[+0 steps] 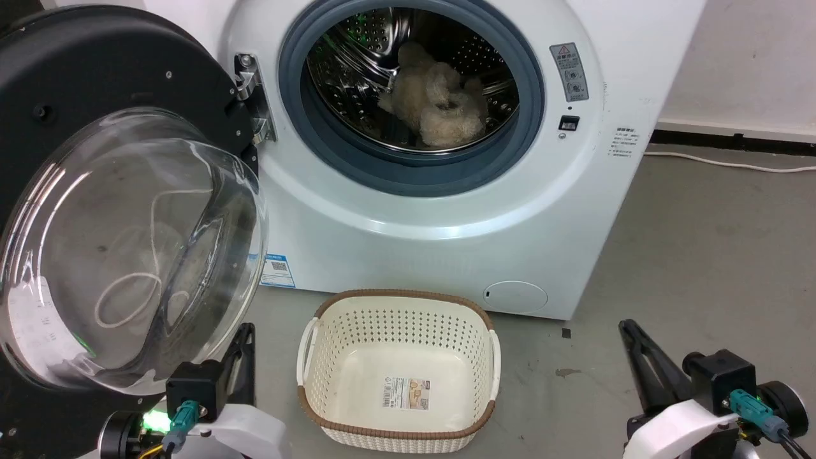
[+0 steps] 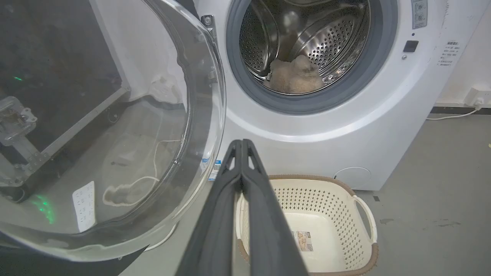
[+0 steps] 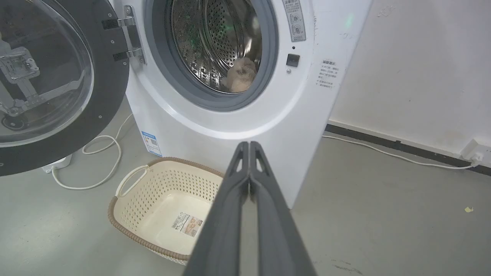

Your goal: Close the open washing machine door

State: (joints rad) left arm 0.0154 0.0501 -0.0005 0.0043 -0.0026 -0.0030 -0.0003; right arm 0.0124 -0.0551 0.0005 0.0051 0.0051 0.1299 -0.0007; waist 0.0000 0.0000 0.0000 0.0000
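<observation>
The left gripper (image 2: 241, 147) is sitting low with its two fingers pressed together, holding nothing. The right gripper (image 3: 249, 149) is doing the same. Just to the left of the left gripper and a bit above it, the washing machine door (image 1: 127, 223) is hanging wide open, with its glass bowl facing the robot.

I think the left gripper is going to need to get round behind the door's black ring and push it to the right. Pushing slowly on the ring, not the glass, is looking safest, until the door clicks.

A basket (image 1: 398, 294) is lying on the floor ahead, between the two grippers. A paper label (image 1: 406, 393) is lying in its bottom. Past it, the washer (image 1: 446, 210) is showing a blue sticker (image 1: 277, 271) and a grey warning label (image 1: 570, 71). All the writing is too small to read.
</observation>
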